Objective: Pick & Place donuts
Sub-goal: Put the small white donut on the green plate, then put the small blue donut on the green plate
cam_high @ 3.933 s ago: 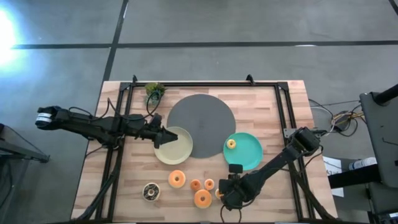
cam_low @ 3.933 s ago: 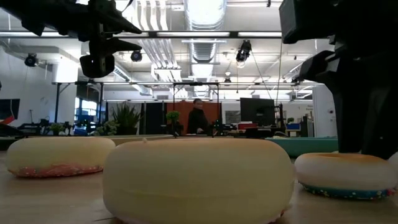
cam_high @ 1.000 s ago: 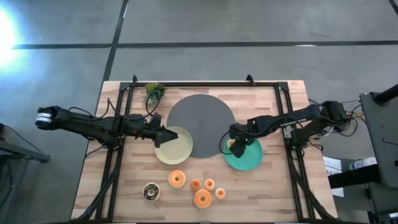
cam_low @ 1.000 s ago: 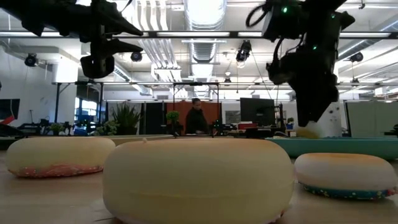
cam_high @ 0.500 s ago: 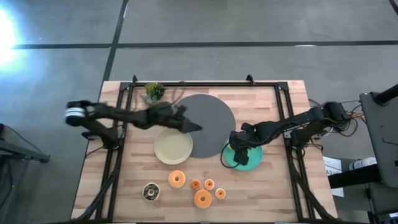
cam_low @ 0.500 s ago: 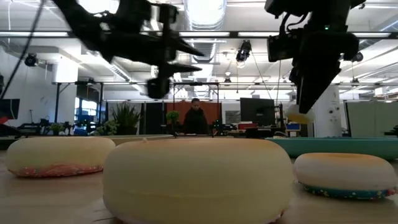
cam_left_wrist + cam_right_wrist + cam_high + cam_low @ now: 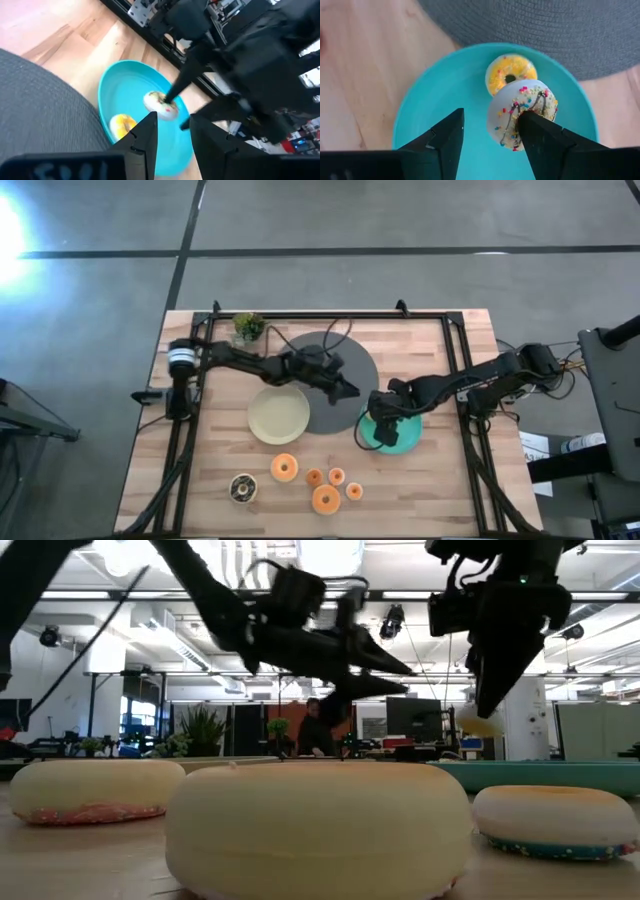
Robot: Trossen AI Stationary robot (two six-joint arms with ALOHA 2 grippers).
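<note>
The right tool (image 7: 487, 131) hangs over the teal plate (image 7: 427, 107) with a white sprinkled donut (image 7: 524, 113) hooked on one finger, jaws spread; it should drop low beside the yellow donut (image 7: 509, 71) before release. Only the wrist view shows the frosting; the high view shows the left tool (image 7: 345, 387), half-spread and empty, over the grey disc (image 7: 330, 350).

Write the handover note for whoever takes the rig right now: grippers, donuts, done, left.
Right gripper: open over the teal plate; a white sprinkled donut hangs on one finger, not yet released.
Left gripper: empty, jaws apart, above the dark grey disc, pointing at the teal plate.
Done: yellow donut on the teal plate.
Left: six donuts on the wood at the near edge, among them one dark-frosted and the largest orange. Cream plate holds nothing.
</note>
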